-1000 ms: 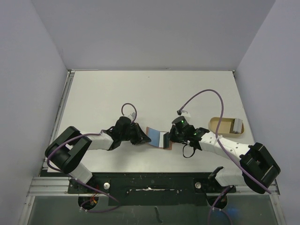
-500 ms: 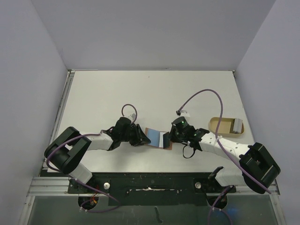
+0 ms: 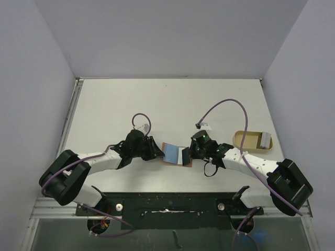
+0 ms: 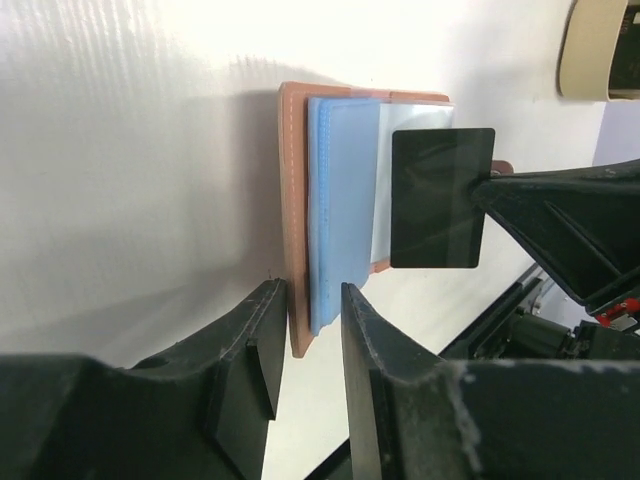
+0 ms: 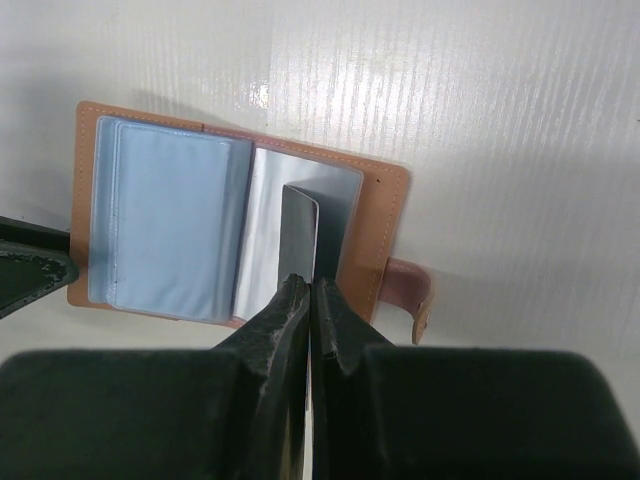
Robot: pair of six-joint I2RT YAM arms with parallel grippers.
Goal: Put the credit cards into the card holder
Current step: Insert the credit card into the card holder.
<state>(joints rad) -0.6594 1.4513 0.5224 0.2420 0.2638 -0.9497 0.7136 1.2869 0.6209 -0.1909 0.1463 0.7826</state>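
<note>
We pinch a dark card [image 4: 442, 195] edgewise in our shut right hand [image 5: 310, 288] over the open holder's [image 5: 393, 205] right half on the desk [image 3: 172, 104]. Our left hand [image 4: 312, 303], slightly parted and empty, lies beside its left edge.

Leather card holder [image 5: 385, 215], glossy plastic sleeves [image 5: 170, 220]

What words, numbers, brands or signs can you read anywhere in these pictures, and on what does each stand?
None can be read.
The card holder, its blue plastic sleeves and the dark card held by the right gripper show plain faces.
Anything on the tray is too small to tell.
</note>
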